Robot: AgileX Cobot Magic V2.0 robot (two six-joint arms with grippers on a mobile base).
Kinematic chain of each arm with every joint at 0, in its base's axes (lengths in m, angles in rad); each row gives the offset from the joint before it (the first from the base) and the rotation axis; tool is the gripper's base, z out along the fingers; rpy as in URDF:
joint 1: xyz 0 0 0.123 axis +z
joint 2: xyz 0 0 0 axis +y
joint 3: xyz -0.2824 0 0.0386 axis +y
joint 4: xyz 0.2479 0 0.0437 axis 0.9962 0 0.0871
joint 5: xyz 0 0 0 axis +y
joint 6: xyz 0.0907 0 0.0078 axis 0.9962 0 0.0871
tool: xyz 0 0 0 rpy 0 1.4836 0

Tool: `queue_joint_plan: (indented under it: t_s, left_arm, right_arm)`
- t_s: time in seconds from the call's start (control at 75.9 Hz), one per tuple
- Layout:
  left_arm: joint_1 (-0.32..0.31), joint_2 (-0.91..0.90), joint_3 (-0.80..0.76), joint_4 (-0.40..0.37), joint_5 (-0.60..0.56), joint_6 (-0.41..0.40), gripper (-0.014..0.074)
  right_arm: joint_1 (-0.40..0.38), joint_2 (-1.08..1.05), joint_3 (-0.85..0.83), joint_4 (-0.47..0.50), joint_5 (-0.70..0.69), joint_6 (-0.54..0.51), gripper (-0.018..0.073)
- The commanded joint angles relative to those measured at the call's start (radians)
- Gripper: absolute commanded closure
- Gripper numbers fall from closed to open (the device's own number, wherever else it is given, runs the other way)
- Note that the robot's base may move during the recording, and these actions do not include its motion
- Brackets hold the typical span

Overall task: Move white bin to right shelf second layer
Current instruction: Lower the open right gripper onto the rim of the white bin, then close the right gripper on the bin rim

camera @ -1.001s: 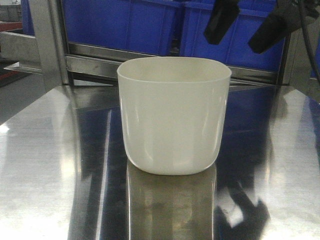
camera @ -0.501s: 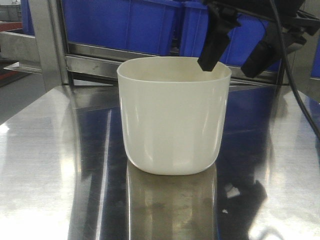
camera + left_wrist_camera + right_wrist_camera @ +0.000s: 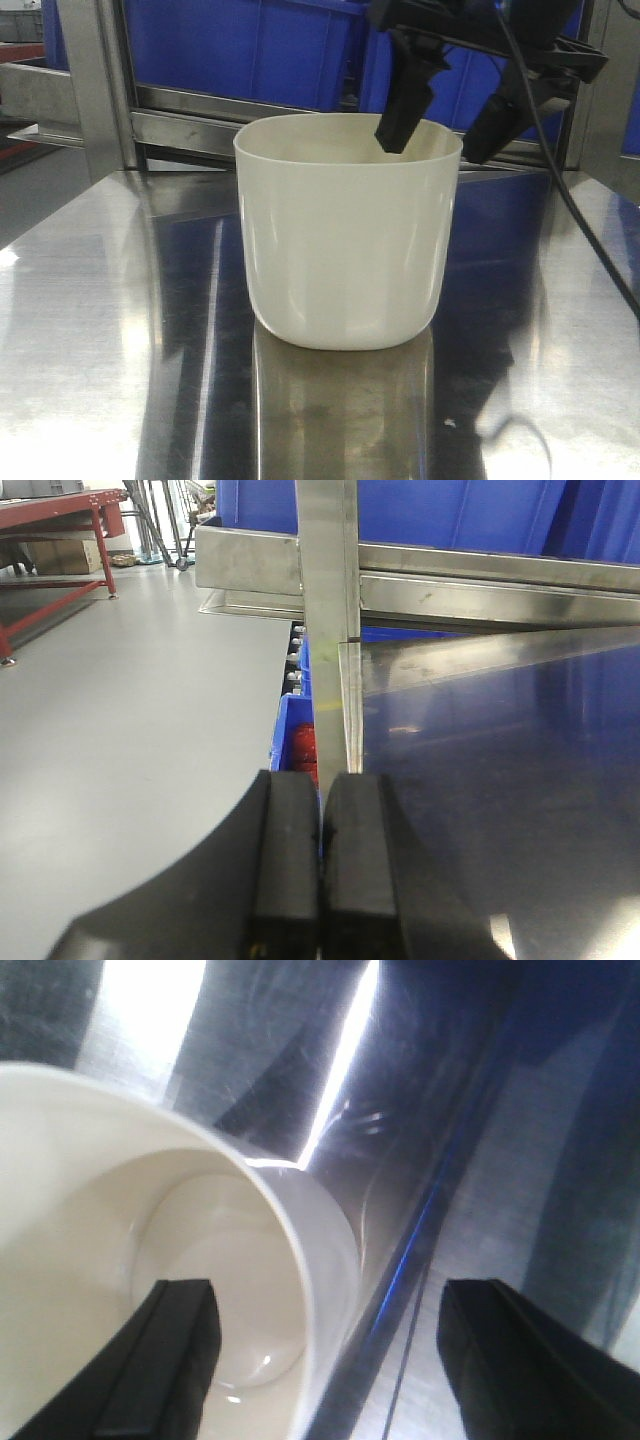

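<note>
The white bin point(image 3: 345, 240) stands upright on the mirror-shiny steel table point(image 3: 100, 330), near its middle. My right gripper point(image 3: 433, 145) is open and straddles the bin's far right rim. One finger point(image 3: 400, 110) dips inside the bin, the other point(image 3: 495, 120) is outside. The right wrist view shows the same: the gripper point(image 3: 330, 1300) is wide open over the bin's wall point(image 3: 330, 1250), and the bin is empty. My left gripper point(image 3: 320, 780) is shut on nothing at the table's left edge. A shelf level with white rollers is in view.
A steel rack point(image 3: 190, 125) with blue crates point(image 3: 250, 45) stands right behind the table. Its upright post point(image 3: 325, 600) is ahead of my left gripper. Grey floor point(image 3: 120, 710) and a red workbench point(image 3: 50, 510) lie to the left.
My right gripper has come down and to the left from above the bin. Its left finger now reaches inside the rim. The bin has not moved.
</note>
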Motion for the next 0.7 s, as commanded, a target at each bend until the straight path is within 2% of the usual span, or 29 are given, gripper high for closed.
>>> queue_joint_plan:
  t_s: [0.0, 0.685]
  left_arm:
    - [-0.005, -0.014, 0.037, 0.000, -0.087, -0.003, 0.0512]
    - [-0.005, -0.014, 0.037, 0.000, -0.087, -0.003, 0.0512]
  right_arm:
    - [0.017, -0.023, -0.047, 0.001, -0.023, -0.012, -0.0011]
    - [0.036, 0.074, -0.051, -0.033, 0.018, -0.012, -0.0011]
